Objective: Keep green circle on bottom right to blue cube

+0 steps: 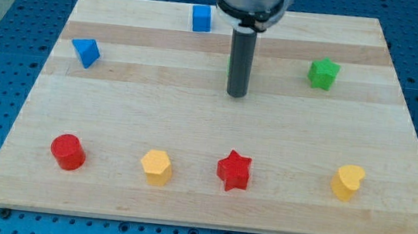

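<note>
The blue cube [201, 18] sits near the board's top edge, left of centre. My tip [236, 95] rests on the board below and to the right of the cube. Only a thin green sliver [230, 63] shows at the rod's left edge. It may be the green circle, mostly hidden behind the rod, but its shape cannot be made out. It lies below and right of the blue cube.
A blue triangle [86, 52] is at the left and a green star [323, 73] at the right. Along the bottom stand a red cylinder [67, 151], a yellow hexagon [156, 166], a red star [234, 170] and a yellow heart [348, 181].
</note>
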